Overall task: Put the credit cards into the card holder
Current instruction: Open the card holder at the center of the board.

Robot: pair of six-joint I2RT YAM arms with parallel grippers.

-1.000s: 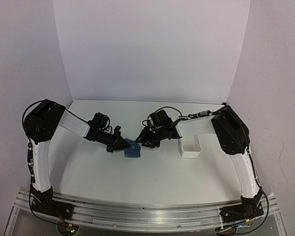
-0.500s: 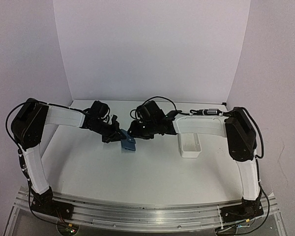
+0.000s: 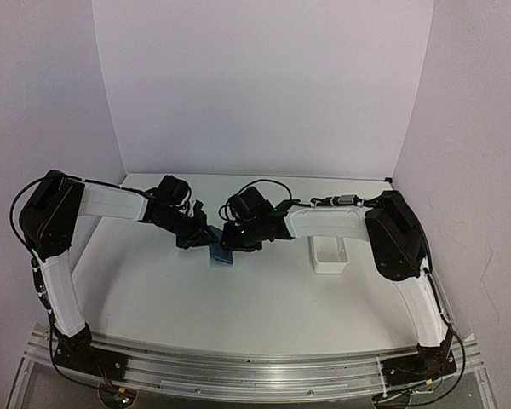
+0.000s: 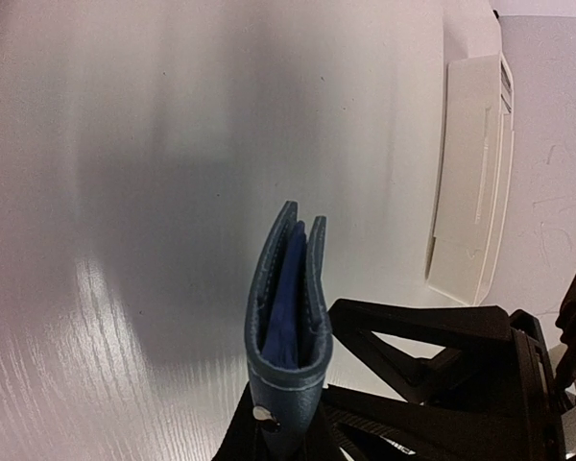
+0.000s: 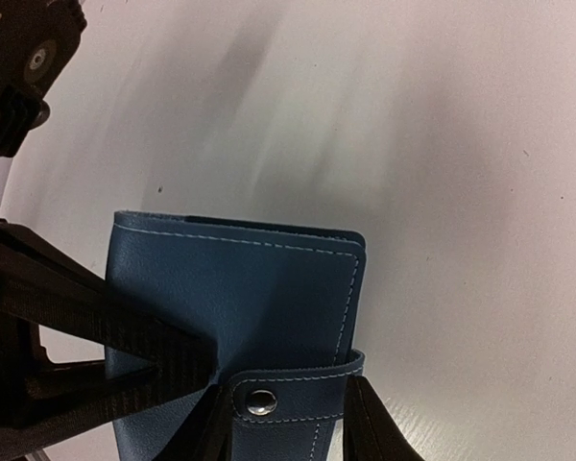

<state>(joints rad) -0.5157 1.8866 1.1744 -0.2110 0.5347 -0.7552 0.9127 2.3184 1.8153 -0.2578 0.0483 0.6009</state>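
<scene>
Top external: left gripper (image 3: pixel 201 239) clamped on card holder (image 3: pixel 222 250), edge-up mid-table between the arms. Right gripper (image 5: pixel 288 427) half-open astride the snap tab (image 5: pixel 293 396); can't tell if pinching. Brace left, peel tab outward, no twisting.

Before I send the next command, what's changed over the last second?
The left arm swung its elbow out to the left and carried the card holder slightly left and away from the bases; the left end effector keeps it clamped. The right end effector moved left, up to the holder, its fingers now on either side of the snap tab. The white tray has not moved.
</scene>
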